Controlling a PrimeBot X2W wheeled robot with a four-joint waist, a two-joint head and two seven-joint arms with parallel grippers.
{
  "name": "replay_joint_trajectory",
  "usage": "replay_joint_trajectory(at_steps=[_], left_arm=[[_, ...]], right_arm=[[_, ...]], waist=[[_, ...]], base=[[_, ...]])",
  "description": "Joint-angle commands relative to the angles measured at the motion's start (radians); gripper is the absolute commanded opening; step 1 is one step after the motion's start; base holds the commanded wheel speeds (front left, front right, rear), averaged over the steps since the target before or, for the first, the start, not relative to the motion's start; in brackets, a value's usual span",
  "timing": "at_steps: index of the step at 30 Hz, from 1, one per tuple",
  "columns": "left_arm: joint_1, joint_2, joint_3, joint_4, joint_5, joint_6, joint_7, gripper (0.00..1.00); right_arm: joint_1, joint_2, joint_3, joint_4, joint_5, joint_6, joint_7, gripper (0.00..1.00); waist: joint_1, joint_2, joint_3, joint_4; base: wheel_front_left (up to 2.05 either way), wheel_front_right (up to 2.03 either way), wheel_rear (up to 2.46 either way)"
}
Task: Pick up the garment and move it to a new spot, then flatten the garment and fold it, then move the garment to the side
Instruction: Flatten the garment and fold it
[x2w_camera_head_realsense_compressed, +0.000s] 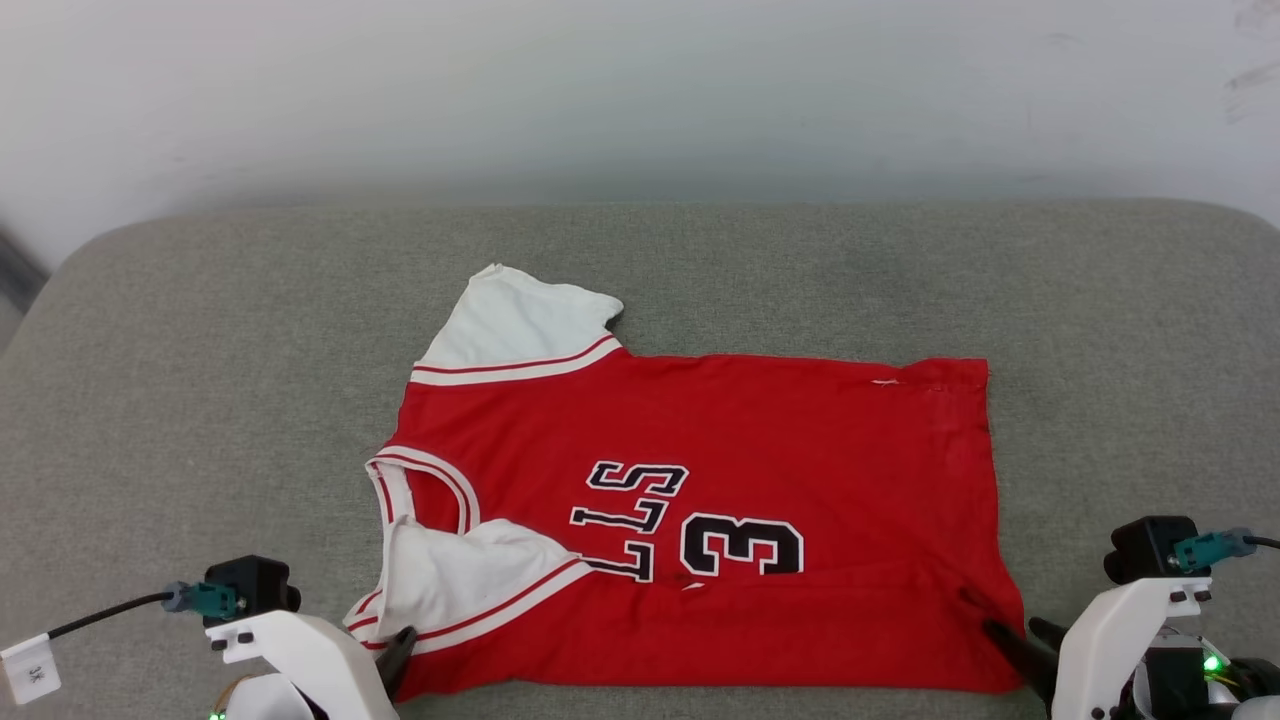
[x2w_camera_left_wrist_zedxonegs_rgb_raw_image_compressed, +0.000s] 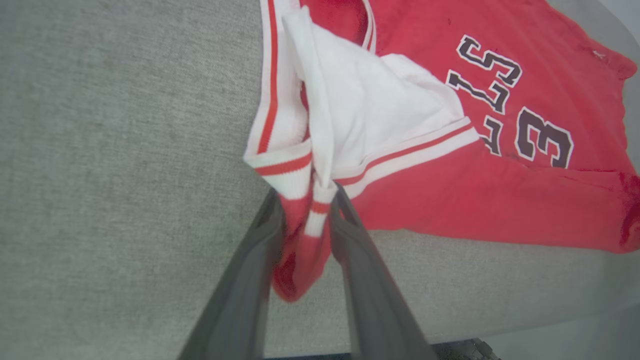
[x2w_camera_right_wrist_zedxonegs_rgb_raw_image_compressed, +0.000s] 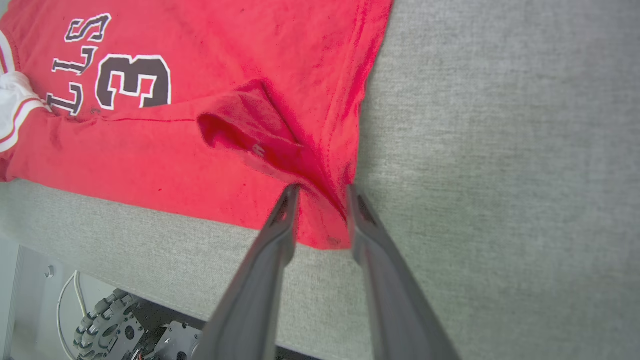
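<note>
Fingers (x2w_camera_left_wrist_zedxonegs_rgb_raw_image_compressed: 245, 290) of the left gripper (x2w_camera_left_wrist_zedxonegs_rgb_raw_image_compressed: 306, 196) stand a bit apart w/ a bunch of striped sleeve trim betw. them. We can't tell if they pinch it or just flank it. Right gripper (x2w_camera_right_wrist_zedxonegs_rgb_raw_image_compressed: 320, 190) is alike: fingers (x2w_camera_right_wrist_zedxonegs_rgb_raw_image_compressed: 260, 280) slightly parted, red hem corner betw. them, grip unclear. The garment (x2w_camera_head_realsense_compressed: 700, 450) lies front up on the grey cushion (x2w_camera_head_realsense_compressed: 200, 350), neck to our left, hem to our right. Its near side is folded up over the lettering's lower part, near sleeve turned in over the chest, far sleeve flat. Near edge runs along the cushion's front edge.
</note>
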Motion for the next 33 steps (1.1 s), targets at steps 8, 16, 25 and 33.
replay_joint_trajectory(at_steps=[8,16,25,33], left_arm=[[-0.094,-0.005,0.037,0.035,0.051,-0.036,-0.125,1.00],[-0.259,-0.018,0.075,0.039,0.132,-0.032,-0.267,1.00],[-0.572,0.024,0.087,0.124,0.185,-0.070,-0.255,1.00],[-0.824,0.137,0.053,0.237,0.182,-0.150,-0.034,1.00]], right_arm=[[-0.038,-0.001,0.000,-0.041,-0.063,0.000,-0.289,1.00],[-0.111,0.056,-0.056,-0.117,-0.172,0.000,-0.521,1.00],[-0.233,0.080,-0.042,-0.252,-0.213,0.000,-0.642,1.00],[-0.311,0.099,-0.009,-0.296,-0.216,0.000,-0.687,1.00]], waist=[[0.0001,0.0000,0.003,-0.039],[0.0001,0.0000,0.054,-0.094],[0.0001,0.0000,0.270,-0.176],[0.0001,0.0000,0.422,-0.259]], base=[[0.00,0.00,0.00],[0.00,0.00,0.00],[0.00,0.00,0.00],[0.00,0.00,0.00]])
